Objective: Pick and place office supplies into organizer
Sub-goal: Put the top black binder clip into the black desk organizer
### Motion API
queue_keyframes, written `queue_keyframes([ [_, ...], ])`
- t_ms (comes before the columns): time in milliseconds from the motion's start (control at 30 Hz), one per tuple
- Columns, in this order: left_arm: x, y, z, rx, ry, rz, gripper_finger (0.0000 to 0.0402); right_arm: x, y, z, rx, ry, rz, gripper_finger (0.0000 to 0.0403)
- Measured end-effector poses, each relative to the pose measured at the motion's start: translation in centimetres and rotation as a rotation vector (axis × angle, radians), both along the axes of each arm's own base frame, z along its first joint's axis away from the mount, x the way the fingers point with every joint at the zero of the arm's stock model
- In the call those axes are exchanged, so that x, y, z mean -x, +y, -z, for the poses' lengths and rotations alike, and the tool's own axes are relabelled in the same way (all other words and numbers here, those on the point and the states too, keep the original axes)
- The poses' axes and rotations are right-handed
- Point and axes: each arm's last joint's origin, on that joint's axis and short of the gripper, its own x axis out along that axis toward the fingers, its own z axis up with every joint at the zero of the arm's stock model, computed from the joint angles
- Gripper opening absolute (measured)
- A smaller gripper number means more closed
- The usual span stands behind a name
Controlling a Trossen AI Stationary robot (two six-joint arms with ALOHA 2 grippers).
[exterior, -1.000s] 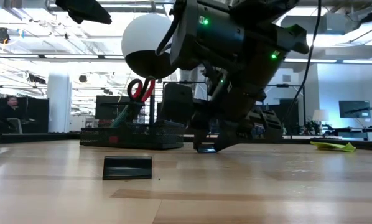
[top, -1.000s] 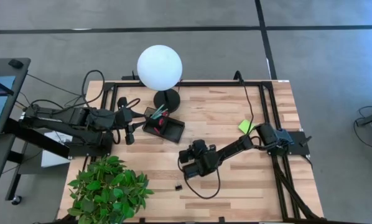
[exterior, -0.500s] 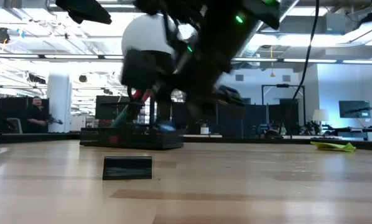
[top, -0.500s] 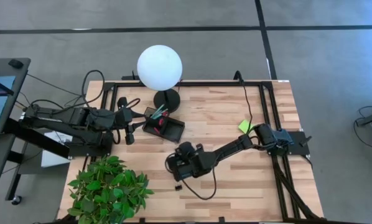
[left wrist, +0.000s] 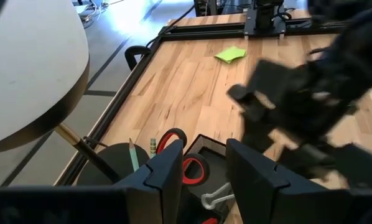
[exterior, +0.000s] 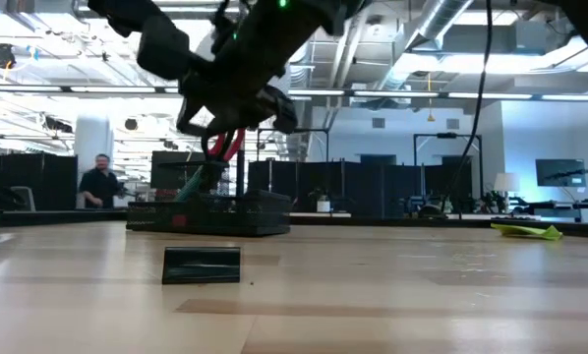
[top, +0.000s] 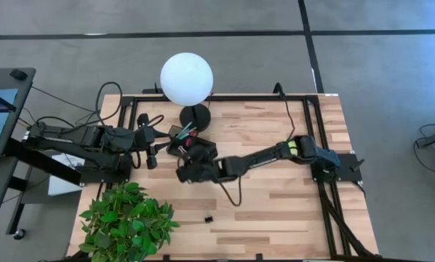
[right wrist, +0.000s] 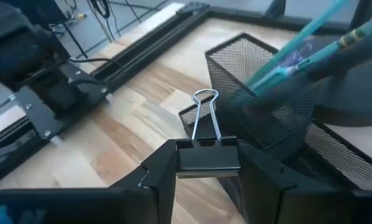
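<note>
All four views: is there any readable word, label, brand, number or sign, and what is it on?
None can be read.
Binder clip in the right gripper: no print visible.
Organizer: bare mesh.
Sticky-note pad: blank.
Left gripper: no marking shown.

A pale wood surface (top: 276,211) in a big open workroom

From above, the surface, framed by black rails (top: 310,124), stands on a grey floor (top: 377,58) crossed by dark seam lines, with a leafy green plant (top: 126,218) at one corner, a round white lamp globe (top: 186,78) on a black base near the far edge, and the edge of a dark desk (top: 3,109) off to one side. At table height the room runs deep: a white ceiling with pipes and long light strips (exterior: 530,95), dark partition panels (exterior: 373,187), a monitor (exterior: 558,172) (far off), and a person (exterior: 100,185) standing in the distance.
</note>
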Motion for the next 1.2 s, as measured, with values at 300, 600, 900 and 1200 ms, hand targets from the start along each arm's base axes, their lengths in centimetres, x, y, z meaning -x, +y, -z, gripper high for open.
queue_keyframes([
  [300,0.0,0.0,0.0,0.004,0.000,-0.002,0.0118,-1.1,-2.3,1.6,-0.087,-0.012,-0.031,0.0146],
  [600,0.0,0.0,0.0,0.007,-0.002,-0.003,0.0118,-1.5,-4.1,2.9,-0.088,0.012,-0.009,0.0148],
  [900,0.0,0.0,0.0,0.007,-0.002,-0.003,0.0118,-1.8,-7.0,3.1,-0.137,0.023,-0.034,0.0142],
  [1200,0.0,0.0,0.0,0.004,-0.002,-0.002,0.0118,-1.8,-7.4,3.0,-0.100,0.053,-0.087,0.0195],
])
